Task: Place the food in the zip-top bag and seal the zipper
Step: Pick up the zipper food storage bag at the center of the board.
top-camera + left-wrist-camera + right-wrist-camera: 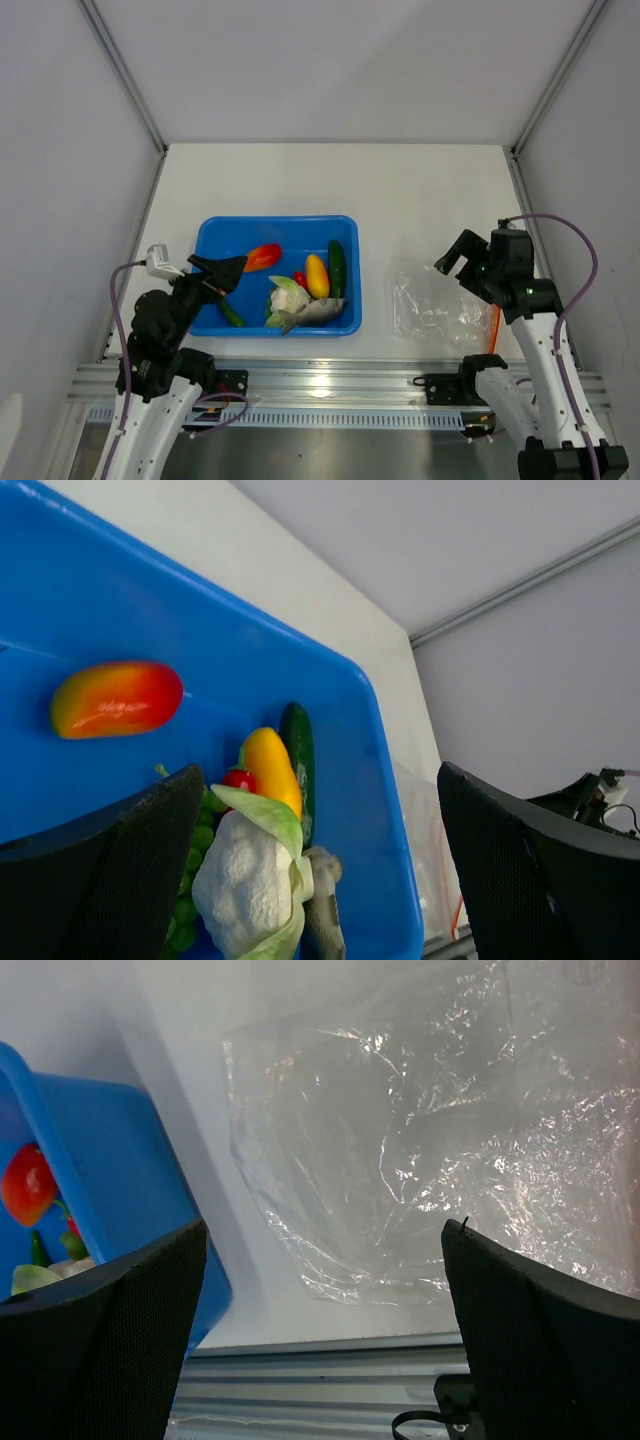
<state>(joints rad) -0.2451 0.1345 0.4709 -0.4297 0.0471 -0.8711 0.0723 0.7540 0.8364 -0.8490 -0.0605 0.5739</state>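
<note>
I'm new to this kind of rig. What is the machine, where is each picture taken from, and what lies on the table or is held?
The machine is two robot arms bolted at the near edge of a white table. One picture looks down from above; the other two come from a camera on each wrist. The left hand hangs open at the edge of a blue plastic tray holding toy foods: a red-orange oval fruit, a dark green cucumber, a white cauliflower, a grey fish. The right hand hangs open beside a crinkly clear plastic bag lying right of the tray, which looks empty. Neither hand holds anything.
</note>
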